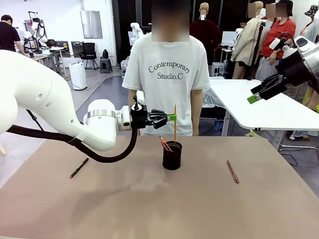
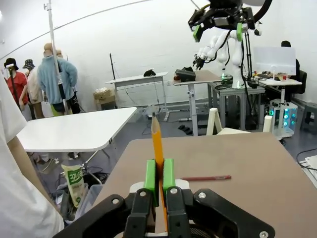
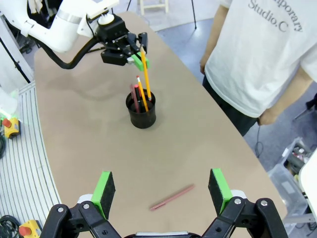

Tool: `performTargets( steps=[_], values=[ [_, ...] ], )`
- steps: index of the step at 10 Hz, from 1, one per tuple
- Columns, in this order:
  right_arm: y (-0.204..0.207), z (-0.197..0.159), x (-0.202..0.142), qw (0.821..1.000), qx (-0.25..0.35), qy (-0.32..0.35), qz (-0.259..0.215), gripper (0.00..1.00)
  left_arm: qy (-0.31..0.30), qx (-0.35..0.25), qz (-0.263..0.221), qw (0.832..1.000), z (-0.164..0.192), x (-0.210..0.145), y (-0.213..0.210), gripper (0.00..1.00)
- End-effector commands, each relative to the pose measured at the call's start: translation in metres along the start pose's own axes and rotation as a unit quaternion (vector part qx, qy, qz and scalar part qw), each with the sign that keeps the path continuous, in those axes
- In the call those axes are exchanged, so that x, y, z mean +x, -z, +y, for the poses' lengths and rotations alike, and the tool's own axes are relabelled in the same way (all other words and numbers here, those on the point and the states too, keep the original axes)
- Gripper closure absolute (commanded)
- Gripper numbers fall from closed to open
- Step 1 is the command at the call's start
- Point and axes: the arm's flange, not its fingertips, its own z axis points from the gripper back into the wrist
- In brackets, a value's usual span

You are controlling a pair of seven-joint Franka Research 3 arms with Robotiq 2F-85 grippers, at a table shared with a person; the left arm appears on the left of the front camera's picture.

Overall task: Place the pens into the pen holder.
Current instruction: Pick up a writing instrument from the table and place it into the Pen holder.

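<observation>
The person's white T-shirt (image 1: 169,69) beyond the counter (image 1: 149,209) reads "Contemporary Studio.C". My left end effector (image 1: 172,117) is clamped on the yellow-orange pencil (image 1: 175,122), which is upright with its sharpened tip up, over the pen holder (image 1: 172,157) mid-counter. My right end effector (image 1: 254,98) hangs far right, fingers wide apart, empty. The dark red pen (image 1: 233,172) lies right, running near-to-far. The black pen (image 1: 79,168) lies slanted at left.

Bright, even indoor light, soft shadows on the table (image 1: 124,209), wide-angle bending at wrist-view edges
</observation>
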Motion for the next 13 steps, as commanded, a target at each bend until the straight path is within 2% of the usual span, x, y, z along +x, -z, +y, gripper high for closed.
performTargets(
  steps=[1, 4, 9, 10, 13],
  values=[
    [-0.001, -0.001, 0.003, 1.000, -0.002, -0.001, -0.002, 0.00, -0.006, 0.000, 0.008, 1.000, 0.009, 0.000, 0.003, 1.00],
    [-0.001, -0.001, 0.003, 1.000, -0.002, -0.001, -0.002, 0.00, -0.021, -0.009, 0.004, 1.000, 0.014, -0.010, 0.002, 1.00],
    [-0.001, -0.001, 0.003, 1.000, -0.002, -0.001, -0.002, 0.00, -0.012, -0.019, 0.015, 1.000, 0.006, -0.003, -0.001, 0.04],
    [-0.001, -0.001, 0.003, 1.000, -0.002, -0.001, -0.002, 0.00, -0.009, -0.016, 0.016, 1.000, 0.004, -0.001, -0.001, 0.00],
    [-0.001, -0.001, 0.003, 1.000, -0.002, -0.001, -0.002, 0.00, -0.005, -0.006, 0.030, 1.000, -0.004, 0.010, -0.007, 0.00]
  ],
)
